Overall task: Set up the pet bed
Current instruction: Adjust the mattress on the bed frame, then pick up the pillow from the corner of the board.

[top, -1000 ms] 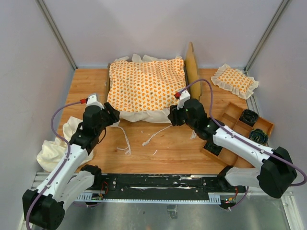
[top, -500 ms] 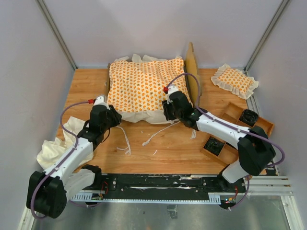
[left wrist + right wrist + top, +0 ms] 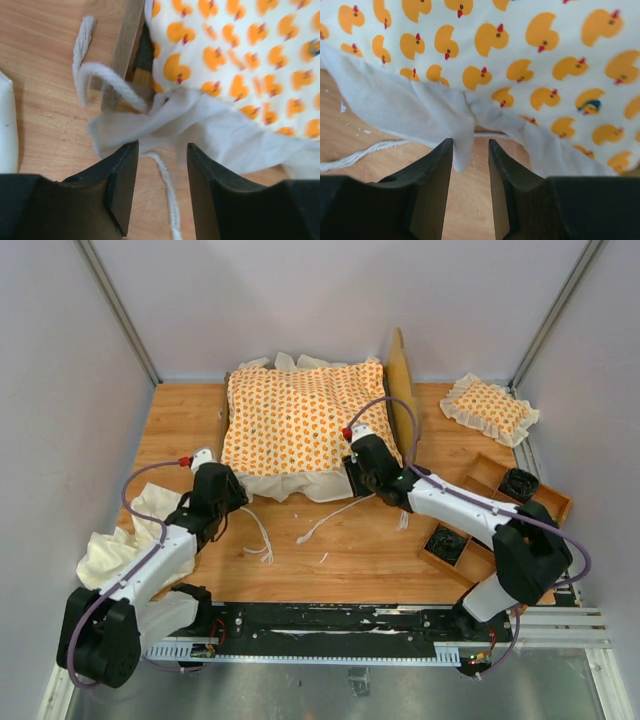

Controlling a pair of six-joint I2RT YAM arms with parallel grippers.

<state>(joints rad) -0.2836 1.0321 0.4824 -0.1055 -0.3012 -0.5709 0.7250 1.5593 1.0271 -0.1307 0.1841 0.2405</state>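
The orange-patterned cushion [image 3: 300,425] with its cream ruffle lies on the light-wood bed frame, whose headboard [image 3: 400,380] stands up at the cushion's right. My left gripper [image 3: 232,492] sits at the cushion's near-left corner. It is open [image 3: 162,150], with a tie string [image 3: 167,195] lying loose on the table between its fingers. The frame rail [image 3: 125,50] shows just beyond. My right gripper [image 3: 352,472] is at the near-right edge, open [image 3: 471,145]. A tip of the ruffle [image 3: 462,150] hangs between its fingers, against the left one.
A small square orange-patterned pillow [image 3: 490,408] lies at the back right. A wooden compartment tray [image 3: 500,472] with black items stands at the right. A plain cream cloth [image 3: 115,550] is bunched at the left edge. Loose tie strings [image 3: 325,523] trail in front of the cushion.
Both grippers have moved down at the cushion's near edge. Both sets of jaws have narrowed. The cushion's front ruffle has shifted slightly.
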